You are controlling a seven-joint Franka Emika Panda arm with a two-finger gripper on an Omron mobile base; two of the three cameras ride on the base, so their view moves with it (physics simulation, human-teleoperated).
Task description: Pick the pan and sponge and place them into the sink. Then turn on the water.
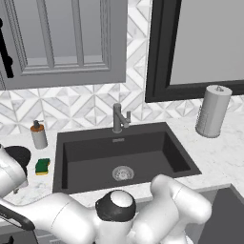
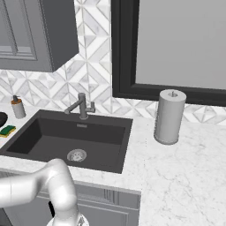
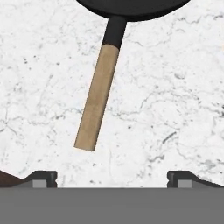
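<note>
- Your gripper (image 3: 112,177) hung over the marble counter (image 3: 175,87) with its fingers released, spread wide and grasping nothing; the two dark tips sat at about 7 and 5 o'clock in the hand view.
- The pan (image 3: 131,8) lay flat on the counter at 12 o'clock in that view, and its wooden handle (image 3: 97,98) ran down toward 7 o'clock, ending short of the fingertips and touching neither.
- You risked a miss here, I judged: the handle ran slantwise and left of the midline between the tips, so a straight descent could have caught only its end or nudged it aside.
- A grip that far out on the handle would likely have let the heavy pan droop or twist once lifted.
- From the left base view, the pan (image 1: 19,153) sat at 9 o'clock of the sink (image 1: 86,147), and the sponge (image 1: 42,166) lay just beside it, near enough that a swinging pan could have knocked it.
- The soap dispenser (image 1: 38,135) stood at 12 o'clock of the sponge, also exposed to a careless sweep.
- The sink held nothing, and no water ran from the faucet (image 1: 119,119).
- The room: patterned tile backsplash (image 2: 88,75), grey cabinets (image 1: 66,43), a dark-framed window (image 2: 176,44), and a paper towel roll (image 2: 169,116) at 3 o'clock of the sink.
</note>
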